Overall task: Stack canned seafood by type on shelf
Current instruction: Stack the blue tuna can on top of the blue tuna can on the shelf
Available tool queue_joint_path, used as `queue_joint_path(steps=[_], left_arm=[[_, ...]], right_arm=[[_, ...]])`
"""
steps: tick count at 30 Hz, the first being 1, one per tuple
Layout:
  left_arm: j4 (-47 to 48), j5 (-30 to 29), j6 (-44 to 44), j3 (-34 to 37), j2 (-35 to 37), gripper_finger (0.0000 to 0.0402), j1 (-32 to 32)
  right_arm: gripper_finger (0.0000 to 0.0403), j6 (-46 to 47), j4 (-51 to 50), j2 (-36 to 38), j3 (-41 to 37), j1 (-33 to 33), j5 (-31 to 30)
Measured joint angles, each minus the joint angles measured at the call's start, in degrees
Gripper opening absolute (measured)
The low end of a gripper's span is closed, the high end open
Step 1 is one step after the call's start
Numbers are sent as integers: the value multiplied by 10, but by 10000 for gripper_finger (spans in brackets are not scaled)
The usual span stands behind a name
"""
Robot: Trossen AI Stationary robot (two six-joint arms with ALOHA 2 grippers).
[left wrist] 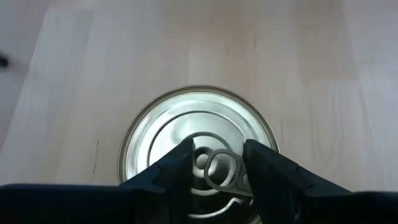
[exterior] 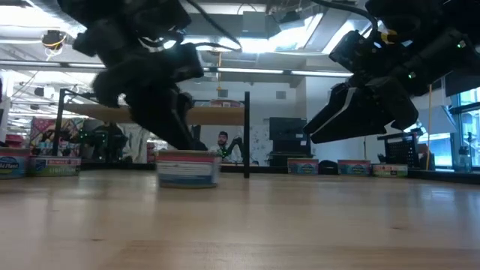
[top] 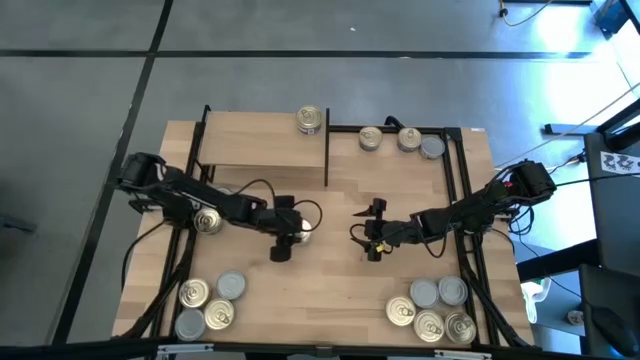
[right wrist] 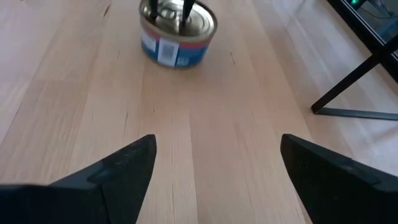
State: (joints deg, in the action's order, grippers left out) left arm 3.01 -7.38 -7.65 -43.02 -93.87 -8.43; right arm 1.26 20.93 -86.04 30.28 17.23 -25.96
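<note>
A: Where's the left tool (top: 292, 233)?
B: Mid-desk, reaching down over a tin (left wrist: 198, 151) — fingers either side of its pull ring.
A: And the right tool (top: 374, 243)?
B: Hovering nearby, spread wide, empty. One tin (top: 311, 120) sits on the shelf (top: 262, 150).

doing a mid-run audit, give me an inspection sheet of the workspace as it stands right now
surface: light wood table, mostly bare in the middle.
job's things: one tin on the shelf; three tins at the back right; groups at the front left and front right; one tin mid-table.
clutter: nothing seen.
grippers: left tool down on the mid-table tin's top, fingers either side of its pull ring; right tool open and empty, above bare table, facing that tin.
cables: black leads run along both arms.
surroundings: grey floor; a person shows behind the table in the low view.
</note>
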Motion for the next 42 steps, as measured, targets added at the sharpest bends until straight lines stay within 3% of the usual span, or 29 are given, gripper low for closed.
queue_joint_path(steps=[9, 17, 21, 31, 42], left_arm=[[-154, 0, -10, -27, -72, 143, -2], [-38, 2, -38, -76, -2, 143, -2], [-12, -21, -27, -55, 20, 135, -9], [-178, -26, -5, 45, 18, 106, -3], [-232, -25, -8, 83, 5, 89, -4]], right_arm=[[342, -2, 3, 0, 0, 0, -6], [342, -3, 33, 0, 0, 0, -5], [342, -3, 67, 0, 0, 0, -5], [342, -31, 94, -5, 12, -5, 2], [342, -35, 94, -75, 61, -50, 85]])
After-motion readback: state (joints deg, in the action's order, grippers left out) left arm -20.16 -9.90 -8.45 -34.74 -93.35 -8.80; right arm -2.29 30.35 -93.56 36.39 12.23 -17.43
